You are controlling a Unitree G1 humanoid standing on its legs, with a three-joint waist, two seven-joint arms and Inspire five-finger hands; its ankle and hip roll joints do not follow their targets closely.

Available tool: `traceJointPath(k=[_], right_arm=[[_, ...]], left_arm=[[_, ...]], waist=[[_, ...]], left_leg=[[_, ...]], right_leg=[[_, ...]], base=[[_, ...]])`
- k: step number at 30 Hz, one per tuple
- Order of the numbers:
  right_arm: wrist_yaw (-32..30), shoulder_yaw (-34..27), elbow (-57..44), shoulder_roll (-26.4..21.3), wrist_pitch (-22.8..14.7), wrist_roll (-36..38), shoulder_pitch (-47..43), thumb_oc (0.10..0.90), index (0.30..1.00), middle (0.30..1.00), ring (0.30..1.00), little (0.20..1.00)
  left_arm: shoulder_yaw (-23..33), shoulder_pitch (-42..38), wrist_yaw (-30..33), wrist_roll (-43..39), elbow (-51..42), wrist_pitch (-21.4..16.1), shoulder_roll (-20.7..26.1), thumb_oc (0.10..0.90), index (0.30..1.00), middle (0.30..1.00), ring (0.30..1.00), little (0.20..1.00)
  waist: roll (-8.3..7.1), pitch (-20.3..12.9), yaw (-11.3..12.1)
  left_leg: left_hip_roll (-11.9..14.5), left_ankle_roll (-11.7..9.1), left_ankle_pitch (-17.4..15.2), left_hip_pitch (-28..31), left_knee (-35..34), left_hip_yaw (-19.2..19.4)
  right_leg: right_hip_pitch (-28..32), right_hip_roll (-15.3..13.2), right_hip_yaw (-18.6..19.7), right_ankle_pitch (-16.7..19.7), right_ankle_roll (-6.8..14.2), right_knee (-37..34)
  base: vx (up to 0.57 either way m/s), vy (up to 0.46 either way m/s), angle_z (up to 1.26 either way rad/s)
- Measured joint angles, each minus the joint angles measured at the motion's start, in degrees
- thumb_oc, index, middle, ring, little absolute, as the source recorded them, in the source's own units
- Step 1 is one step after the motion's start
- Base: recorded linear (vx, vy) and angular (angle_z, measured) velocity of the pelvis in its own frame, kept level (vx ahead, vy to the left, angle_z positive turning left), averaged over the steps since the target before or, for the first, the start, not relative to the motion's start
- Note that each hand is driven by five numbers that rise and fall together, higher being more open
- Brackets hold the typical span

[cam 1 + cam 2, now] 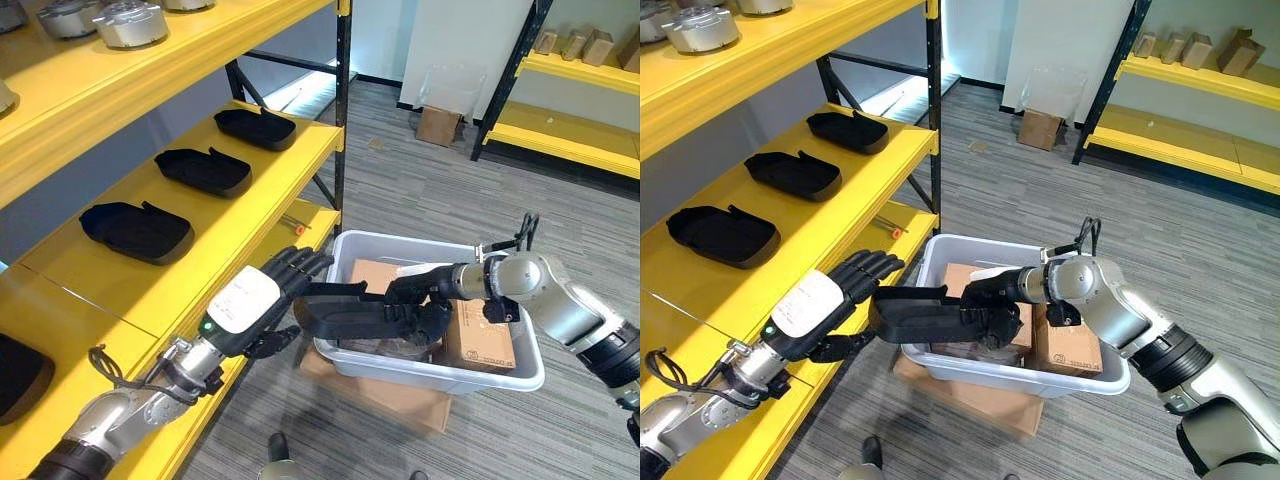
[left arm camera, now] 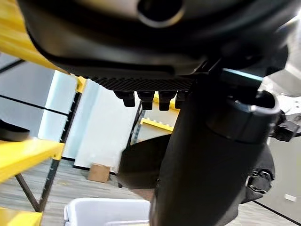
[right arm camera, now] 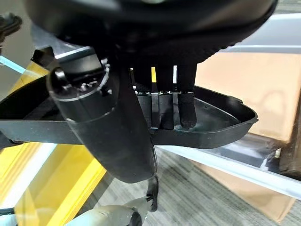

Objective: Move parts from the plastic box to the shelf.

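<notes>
Head views
Box [image 1: 520,375]: white plastic, on the floor just beside the shelf [image 1: 250,215], cartons inside.
Part [image 1: 350,318]: black tray, held level over the box's shelf-side rim.
Right hand [image 1: 425,290]: fingers curled over the part's edge, gripping it.
Left hand [image 1: 270,290]: fingers straight, at the part's shelf-side end.
Shelf: three black trays [image 1: 205,170] in a row.

Left wrist view
Left hand [image 2: 150,96]: fingers extended, nothing clasped.

Right wrist view
Right hand [image 3: 164,101]: fingers inside the part [image 3: 221,122], thumb under it.

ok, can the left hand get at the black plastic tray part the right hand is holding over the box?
Probably yes. The left hand is already at the near end of the black plastic tray part, held by the right hand over the white plastic box; nothing lies between.
</notes>
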Motion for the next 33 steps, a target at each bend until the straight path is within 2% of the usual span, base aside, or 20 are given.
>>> traceJointPath(k=[4,14,28,33], right_arm=[[-1.3,3.0,0.5,3.5,0.2,-0.1,-1.6,0.4,0.3,0.3,0.3,0.3],[-4.4,3.2,4.4,8.1,0.9,-0.2,-3.3,0.4,0.3,0.3,0.3,0.3],[-4.8,4.2,5.0,8.6,-0.1,-2.4,-3.4,0.4,0.3,0.3,0.3,0.3],[-4.7,5.2,7.1,9.1,-0.9,-2.6,-3.4,0.4,0.3,0.3,0.3,0.3]], left_arm=[[-1.4,-1.3,-0.1,0.0,0.0,1.0,-0.1,0.9,1.0,1.0,1.0,1.0],[-2.8,-3.5,-1.3,-0.1,0.0,2.3,-0.1,0.9,1.0,1.0,1.0,1.0],[-4.3,-4.5,-3.7,-0.1,-0.1,3.0,-0.3,0.9,1.0,1.0,1.0,1.0],[-6.6,-5.5,-7.4,-0.6,0.0,6.4,-0.7,0.9,1.0,1.0,1.0,1.0]], waist=[[-0.01,0.0,0.1],[0.0,0.0,0.6],[0.05,0.0,0.5],[0.09,0.0,0.4]], left_leg=[[0.0,0.0,0.0,0.1,0.0,0.1],[-0.1,0.0,0.0,0.1,0.2,0.1],[-0.1,0.1,-0.1,0.2,0.7,0.9],[0.0,0.1,-0.1,0.5,0.7,1.2]], right_leg=[[0.0,-0.1,0.1,0.0,0.0,0.1],[0.0,-0.1,0.1,0.0,0.0,0.2],[-0.5,-0.4,1.0,0.0,0.0,0.5],[-0.4,-0.4,1.3,0.0,0.0,0.7]], base=[[0.0,0.0,0.0],[0.0,0.0,0.0],[0.0,0.007,-0.02],[0.0,0.008,-0.02]])
